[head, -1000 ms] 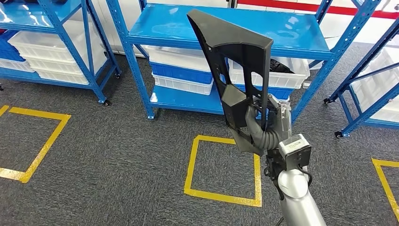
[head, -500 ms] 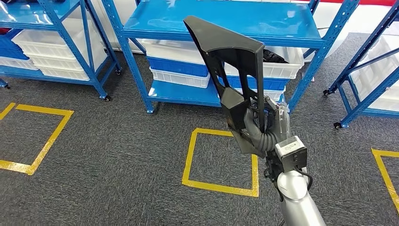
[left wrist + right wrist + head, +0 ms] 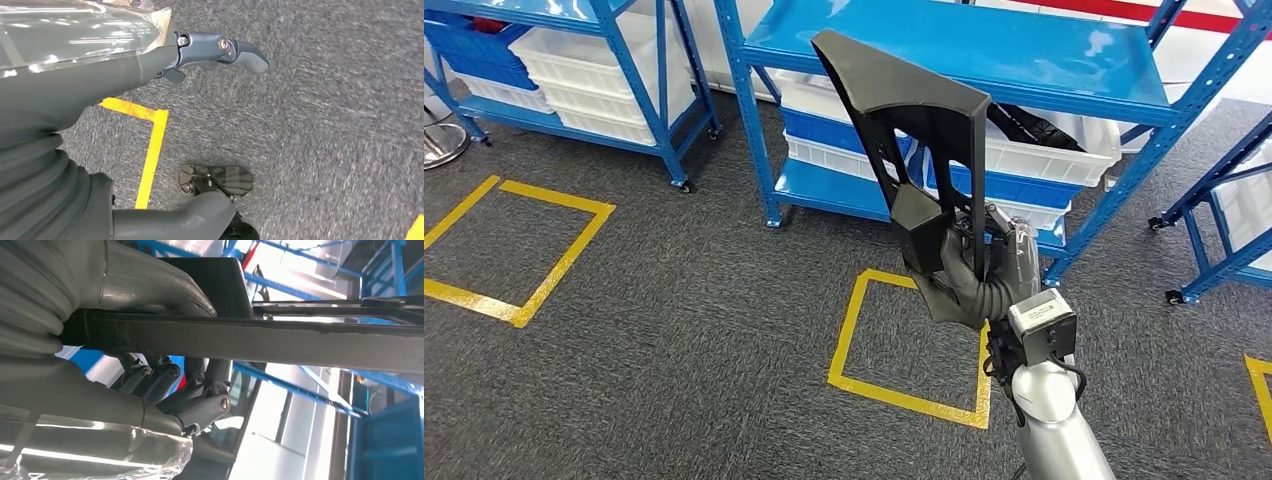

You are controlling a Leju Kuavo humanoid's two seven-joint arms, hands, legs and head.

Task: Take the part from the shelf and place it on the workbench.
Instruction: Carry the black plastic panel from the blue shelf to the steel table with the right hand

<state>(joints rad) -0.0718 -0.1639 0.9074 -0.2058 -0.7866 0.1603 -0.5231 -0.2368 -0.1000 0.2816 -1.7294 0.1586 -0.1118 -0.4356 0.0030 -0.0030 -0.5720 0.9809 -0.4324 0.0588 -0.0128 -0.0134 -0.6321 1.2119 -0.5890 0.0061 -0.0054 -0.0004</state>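
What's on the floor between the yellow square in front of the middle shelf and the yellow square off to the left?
In the head view, bare grey carpet lies between the near yellow square and the left yellow square.

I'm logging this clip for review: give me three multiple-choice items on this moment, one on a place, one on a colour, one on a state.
1. Where is the black part?
A. On a shelf
B. In the right robot hand, held upright over the carpet
C. On the floor

2. What colour is the square marking taped on the carpet below the part?
A. Yellow
B. Red
C. White

3. What is the left robot hand doing?
A. Holding a bin
B. Gripping the part
C. Holding nothing, above the carpet

Key: 1 B, fingers wrap the part's lower end; 2 A, yellow tape outline; 3 C, the left wrist view has bare carpet under it.
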